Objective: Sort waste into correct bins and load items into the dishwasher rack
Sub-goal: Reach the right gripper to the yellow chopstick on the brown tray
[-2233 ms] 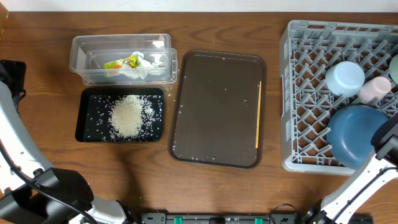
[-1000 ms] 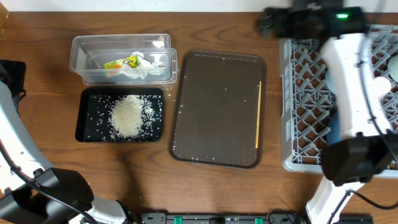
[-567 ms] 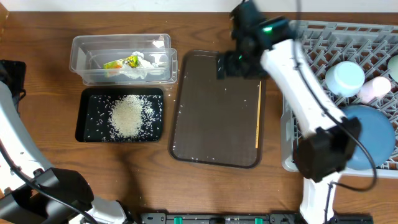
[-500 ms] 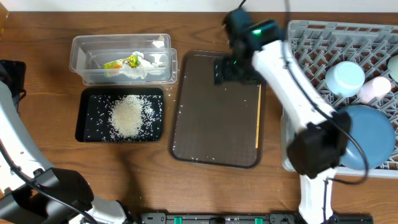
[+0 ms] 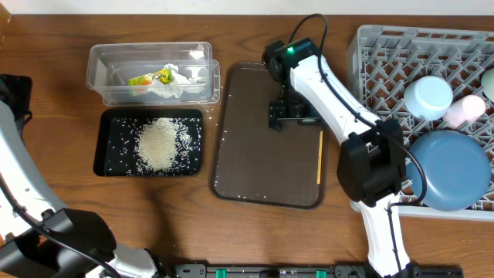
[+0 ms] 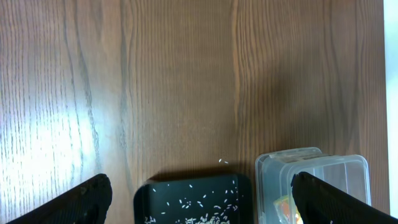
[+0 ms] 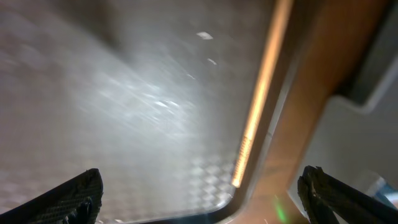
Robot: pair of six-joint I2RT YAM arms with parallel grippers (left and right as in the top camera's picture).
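Biggest on the wooden bench (image 5: 185, 224): the large square grey plastic dishwasher rack (image 5: 386, 116), at the right, loaded already with a large dark-blue round plate (image 5: 451, 170), a small pale blue bowl (image 5: 428, 96) and a small pink cup (image 5: 465, 110). Next in size, the brown rectangular serving tray (image 5: 262, 154), in the middle. At the left, the clear plastic rectangular tub (image 5: 150, 52) with the crumpled white wrapper (image 5: 162, 79) inside. Just beside it, the shallow black rectangular tray (image 5: 104, 147) carrying the heap of loose white rice grains (image 5: 158, 144). Waste sorting judged as nearly done, apart from a few pale specks on the brown tray.

Step in hand, by judgement: fetching the last item, the thin wooden stick (image 5: 320, 158). Lying flat inside the brown tray, close along its right rim, long axis parallel to that rim, one end pointing to the far side of the bench, the other toward the robot. Right gripper (image 5: 292, 114) over the far right part of the tray, jaws spread wide, holding nothing, near the far end of the stick but to the left of it. Left gripper (image 6: 202, 199) also wide and empty, above the bench at the left.

Next move: shifting the right gripper sideways over the stick, setting the jaws across its thin width, lowering to the tray floor, closing. Probably delicate, with so thin a piece so near the rim. Afterwards, carrying to the rack.
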